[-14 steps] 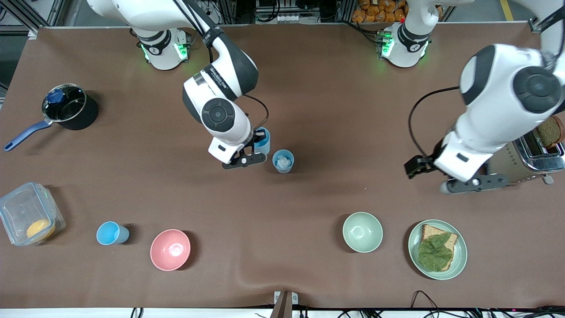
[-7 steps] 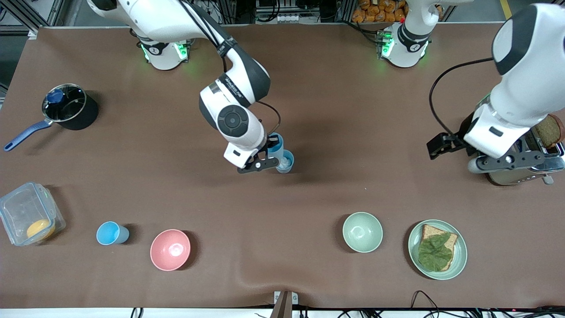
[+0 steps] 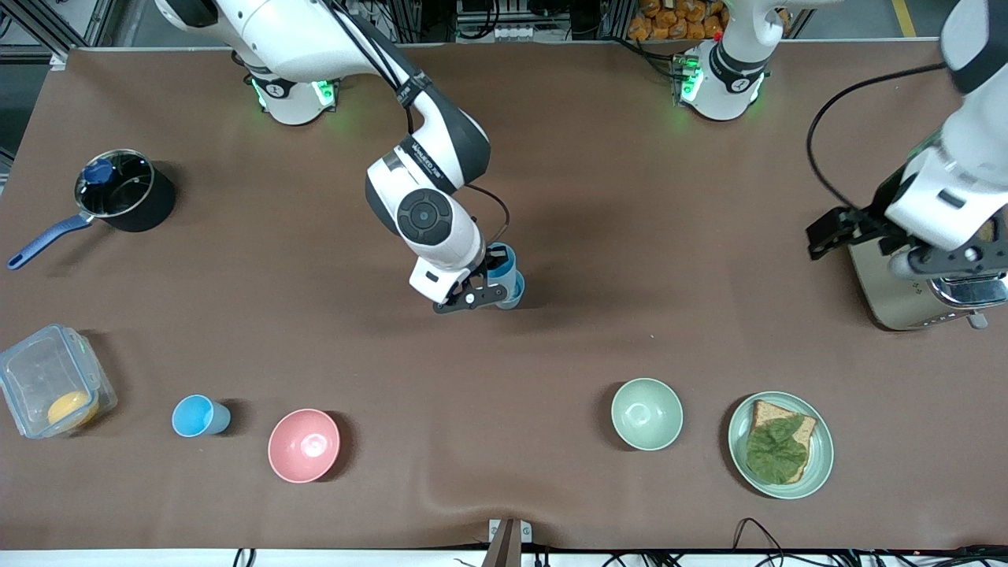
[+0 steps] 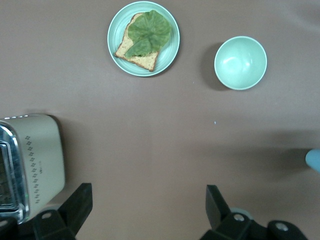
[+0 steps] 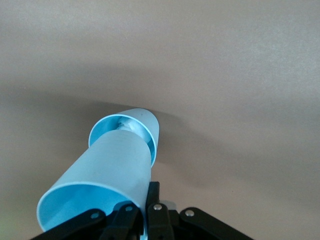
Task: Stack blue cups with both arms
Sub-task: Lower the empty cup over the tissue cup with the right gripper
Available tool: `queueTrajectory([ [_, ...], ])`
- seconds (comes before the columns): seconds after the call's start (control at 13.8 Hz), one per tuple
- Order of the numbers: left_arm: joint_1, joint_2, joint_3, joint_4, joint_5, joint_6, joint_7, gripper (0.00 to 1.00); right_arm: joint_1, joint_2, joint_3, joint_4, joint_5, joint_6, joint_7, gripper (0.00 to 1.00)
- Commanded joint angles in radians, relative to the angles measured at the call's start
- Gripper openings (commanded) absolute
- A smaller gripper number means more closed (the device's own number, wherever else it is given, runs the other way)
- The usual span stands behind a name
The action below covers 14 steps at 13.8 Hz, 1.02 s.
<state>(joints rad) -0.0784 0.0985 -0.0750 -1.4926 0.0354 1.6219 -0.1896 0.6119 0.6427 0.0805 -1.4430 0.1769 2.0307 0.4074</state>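
Observation:
My right gripper (image 3: 494, 281) is shut on the wall of a bright blue cup (image 3: 502, 262) and holds it tilted over a second blue cup (image 3: 516, 297) standing mid-table. In the right wrist view the held cup (image 5: 107, 180) has its base at the mouth of the standing cup (image 5: 145, 125), which has something white inside; my right gripper (image 5: 145, 200) pinches the held cup's rim. A third blue cup (image 3: 198, 416) stands near the front camera, beside the pink bowl (image 3: 304, 445). My left gripper (image 3: 957, 268) is open and empty over the toaster (image 3: 898, 299), as the left wrist view (image 4: 148, 192) shows.
A pale green bowl (image 3: 646, 413) and a plate (image 3: 819, 465) with toast and a leaf sit near the front camera toward the left arm's end. A black pot (image 3: 122, 189) and a clear container (image 3: 51, 390) sit toward the right arm's end.
My right gripper carried its blue cup sideways over the standing cup and brought it down to that cup's mouth. My left arm drew back toward its end of the table, over the toaster.

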Motion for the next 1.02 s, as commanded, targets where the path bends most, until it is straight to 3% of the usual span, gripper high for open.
queueTrajectory([
  [0.0, 0.006, -0.033, 0.026, -0.012, -0.028, -0.045, 0.047, 1.0, 0.016, 0.028, -0.01, 0.036, 0.019, 0.0, 0.016, 0.0],
  [0.44, 0.003, -0.039, 0.026, -0.024, -0.019, -0.086, 0.033, 1.0, 0.023, 0.043, -0.01, 0.036, 0.019, 0.009, 0.016, 0.0],
  [0.51, 0.008, -0.045, 0.026, -0.037, -0.019, -0.089, 0.039, 1.0, 0.023, 0.044, -0.01, 0.036, 0.019, 0.009, 0.013, 0.19],
  [0.58, 0.014, -0.075, 0.027, -0.076, -0.019, -0.091, 0.039, 1.0, 0.019, 0.044, -0.01, 0.036, 0.019, 0.009, 0.013, 0.75],
  [0.65, 0.015, -0.098, 0.029, -0.104, -0.012, -0.089, 0.035, 1.0, 0.02, 0.043, -0.01, 0.036, 0.019, 0.009, 0.011, 1.0],
  [0.94, 0.032, -0.146, 0.029, -0.121, 0.001, -0.096, 0.053, 1.0, 0.008, 0.034, -0.01, 0.036, 0.019, 0.009, 0.001, 1.0],
])
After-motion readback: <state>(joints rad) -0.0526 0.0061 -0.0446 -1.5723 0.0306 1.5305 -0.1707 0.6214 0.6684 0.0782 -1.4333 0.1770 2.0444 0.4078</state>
